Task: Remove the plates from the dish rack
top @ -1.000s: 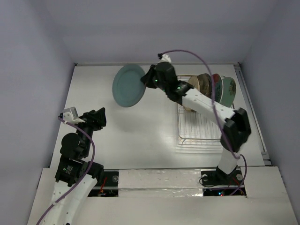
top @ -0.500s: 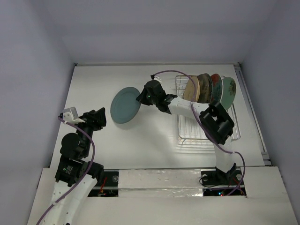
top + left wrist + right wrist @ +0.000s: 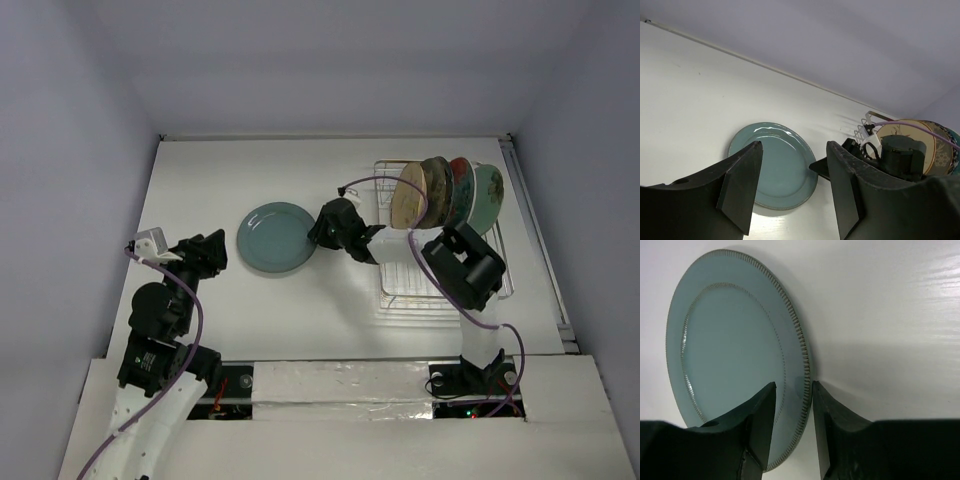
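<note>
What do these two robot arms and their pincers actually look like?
The left arm and right arm are white tubular links joined by chunky black joints. A thin purple cable loops along each one. The left gripper and right gripper each end in two flat, matte black fingers. A small white box sits by the left wrist.

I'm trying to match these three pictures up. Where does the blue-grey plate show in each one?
Top external: the blue-grey plate lies flat on the table, left of the dish rack.
Left wrist: low centre, framed by the left gripper.
Right wrist: it fills the left half.
Shared landmark: the right gripper at the plate's rim, straddling it in its own view.
</note>
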Motion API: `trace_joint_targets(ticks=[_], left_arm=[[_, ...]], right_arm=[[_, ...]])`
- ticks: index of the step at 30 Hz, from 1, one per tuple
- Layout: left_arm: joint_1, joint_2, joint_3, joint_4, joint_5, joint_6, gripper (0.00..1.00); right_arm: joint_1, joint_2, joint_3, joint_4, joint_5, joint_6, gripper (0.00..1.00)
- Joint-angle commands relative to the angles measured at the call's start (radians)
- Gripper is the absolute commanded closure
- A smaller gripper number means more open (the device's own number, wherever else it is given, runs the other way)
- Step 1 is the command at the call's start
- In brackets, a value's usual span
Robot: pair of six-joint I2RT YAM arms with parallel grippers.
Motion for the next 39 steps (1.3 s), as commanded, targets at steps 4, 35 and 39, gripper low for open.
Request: trace_joint_targets(ticks=[4, 35, 39], left_arm=[[-0.003, 0.014, 0.002, 0.037, 0.004, 0.011, 0.49], [-0.003, -0.003, 0.000, 0.036, 0.004, 0.006, 0.64], [-0.003, -0.006, 0.002, 0.036, 0.004, 0.008, 0.63]], right_arm=[[0.005, -0.096, -0.002, 0.047, 0.075, -0.036, 0.41], [-0.247, -0.582, 0.044, -0.608, 0.566, -0.506, 0.47], [-0.256, -0.469, 0.124, -0.651, 0.601, -0.512, 0.51]])
